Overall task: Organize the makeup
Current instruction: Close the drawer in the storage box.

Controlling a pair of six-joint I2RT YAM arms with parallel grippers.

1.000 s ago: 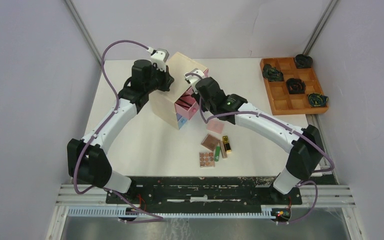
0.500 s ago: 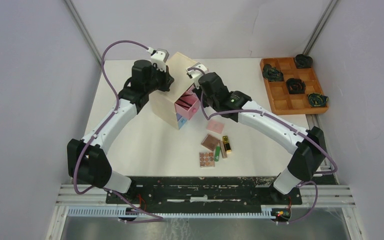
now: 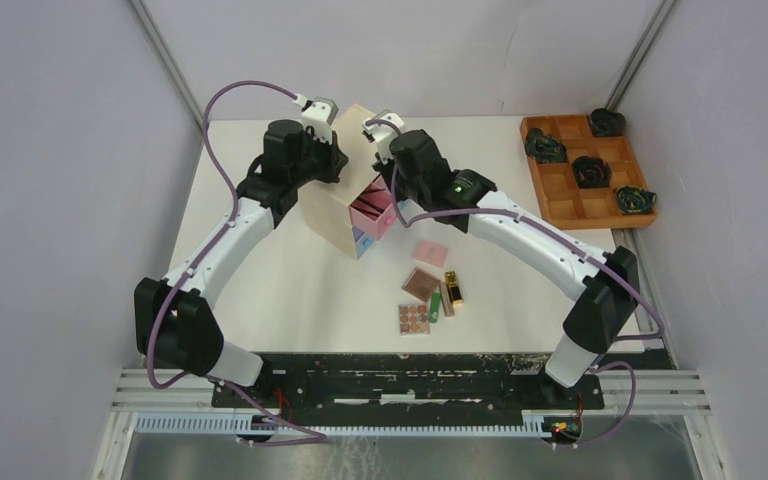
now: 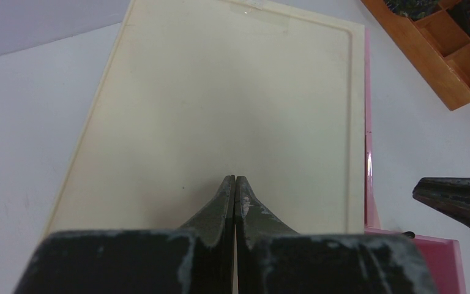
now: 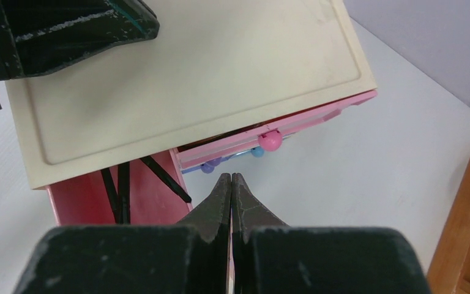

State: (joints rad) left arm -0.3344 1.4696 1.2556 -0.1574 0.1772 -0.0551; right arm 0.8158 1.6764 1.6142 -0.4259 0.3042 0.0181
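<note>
Most of the makeup lies loose on the table: a pink square pad (image 3: 430, 251), a brown palette (image 3: 421, 284), a palette of colour pans (image 3: 413, 318), a gold tube (image 3: 453, 288) and a green tube (image 3: 434, 305). Thin black sticks (image 5: 122, 190) lie in the open pink drawer (image 5: 85, 199) of the pale wooden chest (image 3: 345, 190). My left gripper (image 4: 235, 179) is shut and empty, right over the chest's top (image 4: 220, 104). At the drawer's front corner, my right gripper (image 5: 231, 177) is also shut and holds nothing.
An orange-brown wooden grid tray (image 3: 585, 170) with dark coiled objects stands at the back right. A second pink drawer with a round knob (image 5: 270, 139) stands slightly out, with blue knobs below it. The two grippers are close together over the chest.
My right arm has risen a little at the chest's open drawer. The left arm has not moved.
</note>
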